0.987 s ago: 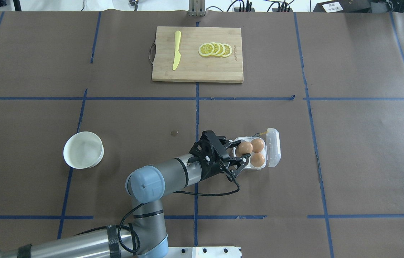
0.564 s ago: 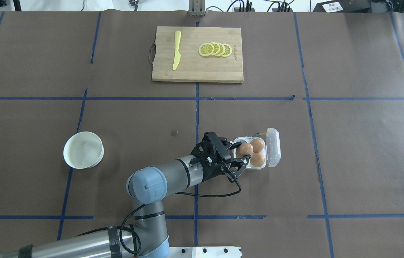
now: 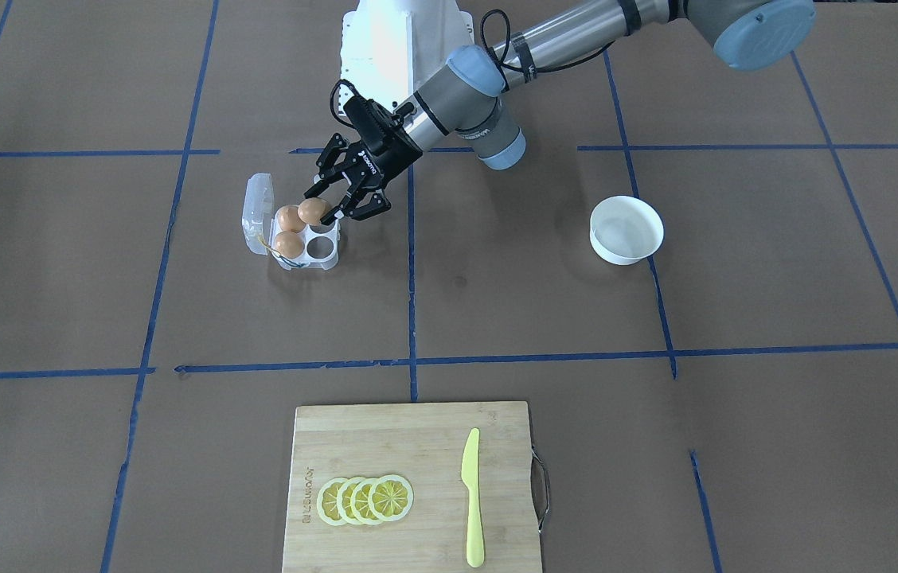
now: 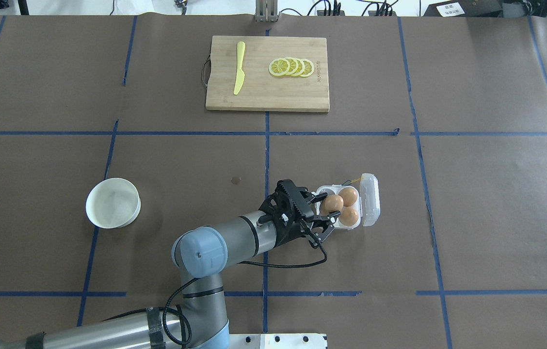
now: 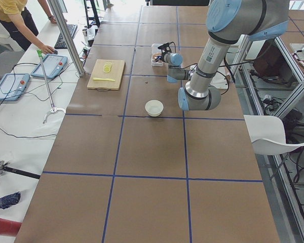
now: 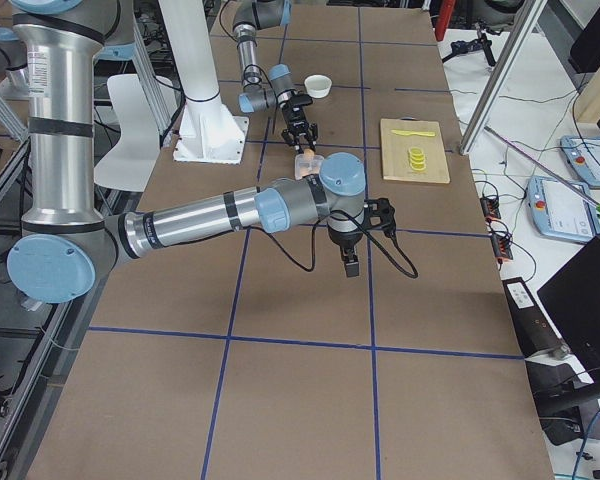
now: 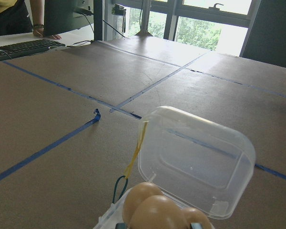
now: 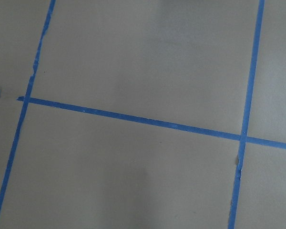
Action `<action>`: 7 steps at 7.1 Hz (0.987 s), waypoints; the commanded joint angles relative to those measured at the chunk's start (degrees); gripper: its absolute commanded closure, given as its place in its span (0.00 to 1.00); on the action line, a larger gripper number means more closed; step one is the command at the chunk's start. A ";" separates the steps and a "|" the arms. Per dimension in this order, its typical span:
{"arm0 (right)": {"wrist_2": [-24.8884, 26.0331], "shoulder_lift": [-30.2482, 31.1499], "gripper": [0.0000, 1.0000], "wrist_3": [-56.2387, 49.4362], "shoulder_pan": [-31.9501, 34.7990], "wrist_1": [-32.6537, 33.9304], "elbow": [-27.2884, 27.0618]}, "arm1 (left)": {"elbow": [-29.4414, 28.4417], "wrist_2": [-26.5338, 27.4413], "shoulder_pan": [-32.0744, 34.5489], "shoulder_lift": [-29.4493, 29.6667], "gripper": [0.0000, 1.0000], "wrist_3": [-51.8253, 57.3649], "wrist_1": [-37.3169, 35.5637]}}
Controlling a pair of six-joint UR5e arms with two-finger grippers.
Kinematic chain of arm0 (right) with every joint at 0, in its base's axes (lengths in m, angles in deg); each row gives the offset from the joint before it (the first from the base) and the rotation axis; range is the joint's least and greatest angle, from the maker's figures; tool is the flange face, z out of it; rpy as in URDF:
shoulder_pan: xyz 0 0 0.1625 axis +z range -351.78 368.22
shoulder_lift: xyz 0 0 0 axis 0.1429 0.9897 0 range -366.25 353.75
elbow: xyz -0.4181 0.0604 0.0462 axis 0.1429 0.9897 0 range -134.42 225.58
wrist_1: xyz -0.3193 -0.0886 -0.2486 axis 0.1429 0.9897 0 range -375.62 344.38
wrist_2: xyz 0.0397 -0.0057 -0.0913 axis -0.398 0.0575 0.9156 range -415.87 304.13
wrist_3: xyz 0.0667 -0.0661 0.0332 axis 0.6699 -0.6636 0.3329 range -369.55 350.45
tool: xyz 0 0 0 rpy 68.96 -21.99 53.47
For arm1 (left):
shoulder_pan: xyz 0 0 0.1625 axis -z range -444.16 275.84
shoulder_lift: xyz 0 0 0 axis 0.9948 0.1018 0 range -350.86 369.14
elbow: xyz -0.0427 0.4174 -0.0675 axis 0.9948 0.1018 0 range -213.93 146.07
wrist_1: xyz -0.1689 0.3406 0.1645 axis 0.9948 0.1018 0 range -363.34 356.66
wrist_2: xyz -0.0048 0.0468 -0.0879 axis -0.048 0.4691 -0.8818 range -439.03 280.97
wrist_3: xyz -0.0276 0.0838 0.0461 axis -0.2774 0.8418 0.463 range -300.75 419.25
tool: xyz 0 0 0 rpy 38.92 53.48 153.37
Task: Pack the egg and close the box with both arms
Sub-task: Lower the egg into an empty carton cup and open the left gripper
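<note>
My left gripper [image 4: 330,207] is shut on an orange-brown egg [image 4: 334,202] and holds it just over the near-left part of the clear four-cell box [image 4: 337,187]. Two more eggs [image 4: 349,196] sit in the box's right cells. In the front view the held egg [image 3: 311,211] is above the box [image 3: 326,255], and one cell there shows empty. The hinged lid [image 4: 370,198] stands open on the right, with a yellow string [image 7: 136,153] at its edge. My right gripper [image 6: 350,264] hangs over bare table away from the box; it is open.
A white bowl [image 4: 112,202] stands to the left of my left arm. A wooden cutting board [image 4: 267,97] at the far middle holds lemon slices [image 4: 292,67] and a yellow knife [image 4: 238,68]. An operator stands beyond the table's edge in the left side view.
My left gripper has crept slightly right and toward the robot with the egg, closer over the box. The box and its eggs have not moved.
</note>
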 commanded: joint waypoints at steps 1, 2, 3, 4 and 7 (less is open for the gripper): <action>0.00 0.00 0.00 0.00 0.00 0.00 0.00 | 0.01 0.03 -0.09 -0.09 0.07 0.00 -0.03; 0.00 0.00 0.00 0.00 0.00 -0.09 0.00 | 0.10 0.03 -0.18 -0.09 0.01 0.00 0.06; 0.00 0.00 0.00 0.00 0.00 0.00 0.00 | 0.27 -0.05 -0.18 -0.09 0.01 0.00 0.06; 0.00 0.00 0.00 0.00 0.00 0.00 -0.09 | 1.32 -0.14 0.17 -0.09 0.01 -0.44 -0.38; -0.09 0.00 0.00 0.09 0.00 0.00 0.00 | 16.66 -9.06 5.77 -0.61 0.00 -0.88 -26.47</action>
